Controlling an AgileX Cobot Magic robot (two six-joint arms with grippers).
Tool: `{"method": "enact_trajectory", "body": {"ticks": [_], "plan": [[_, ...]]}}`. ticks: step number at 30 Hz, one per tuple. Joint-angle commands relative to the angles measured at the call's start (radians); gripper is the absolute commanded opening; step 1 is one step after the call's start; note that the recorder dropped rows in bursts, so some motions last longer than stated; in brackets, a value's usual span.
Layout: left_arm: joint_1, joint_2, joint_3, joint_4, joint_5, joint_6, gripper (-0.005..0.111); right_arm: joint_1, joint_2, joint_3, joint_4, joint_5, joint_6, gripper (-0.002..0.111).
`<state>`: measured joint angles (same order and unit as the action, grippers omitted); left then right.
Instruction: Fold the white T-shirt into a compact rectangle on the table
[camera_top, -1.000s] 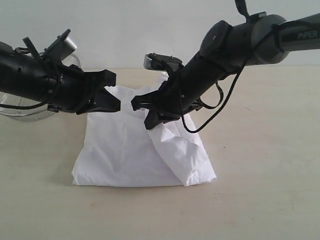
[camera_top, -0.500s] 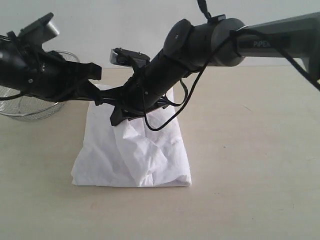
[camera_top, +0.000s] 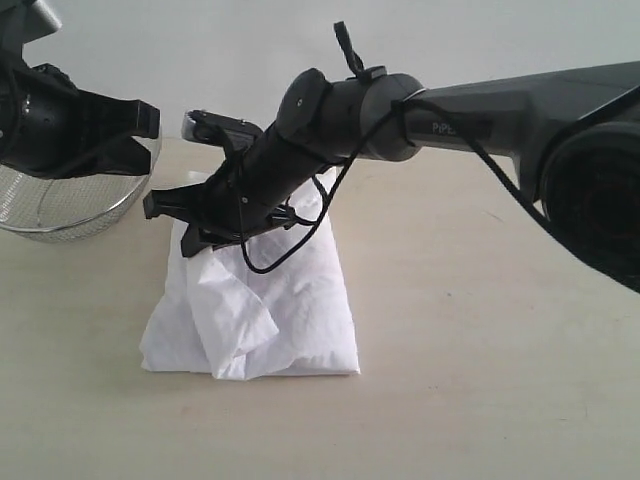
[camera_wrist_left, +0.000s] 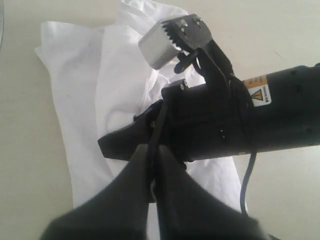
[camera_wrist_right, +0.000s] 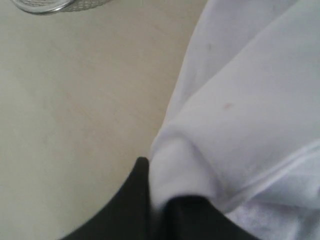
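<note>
The white T-shirt (camera_top: 290, 310) lies partly folded on the table (camera_top: 480, 330), its right side drawn over to the left in a loose, wrinkled flap. My right gripper (camera_top: 163, 210) has reached across to the shirt's left side and is shut on a fold of the white fabric (camera_wrist_right: 175, 170), held a little above the table. My left gripper (camera_top: 148, 120) hangs higher at the far left, over the bowl, apart from the shirt. Its fingers (camera_wrist_left: 135, 175) are pressed together with nothing between them. In the left wrist view the right arm (camera_wrist_left: 240, 120) crosses over the T-shirt (camera_wrist_left: 90, 75).
A steel mesh bowl (camera_top: 60, 205) stands at the table's back left, just left of the shirt; its rim (camera_wrist_right: 42, 6) also shows in the right wrist view. Bare tabletop (camera_wrist_right: 65, 100) lies left of the held fold. The right arm's cable (camera_top: 300, 235) dangles over the shirt.
My right gripper has carried the shirt's right side leftward across the body, narrowing the bundle. My left arm has pulled back up and to the left, away from the shirt.
</note>
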<state>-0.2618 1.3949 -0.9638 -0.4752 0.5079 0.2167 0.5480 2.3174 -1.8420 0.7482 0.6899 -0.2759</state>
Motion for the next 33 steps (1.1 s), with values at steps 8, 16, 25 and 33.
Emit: {"method": "enact_trajectory", "body": {"ticks": [8,16,25,33], "plan": [[0.000,-0.015,-0.005,0.005,0.015,-0.018,0.004,0.019,-0.002,-0.018,0.038,-0.109,0.025,0.009],[0.000,-0.015,-0.005,0.005,0.015,-0.018,0.004,0.019,-0.002,-0.018,0.052,-0.072,-0.011,0.073],[0.000,-0.015,-0.005,0.005,0.015,-0.018,0.004,0.019,-0.006,-0.057,0.156,0.034,-0.134,0.054],[0.000,-0.027,-0.005,0.024,0.051,-0.001,0.004,-0.019,-0.156,-0.058,0.016,0.083,-0.124,0.009]]}}
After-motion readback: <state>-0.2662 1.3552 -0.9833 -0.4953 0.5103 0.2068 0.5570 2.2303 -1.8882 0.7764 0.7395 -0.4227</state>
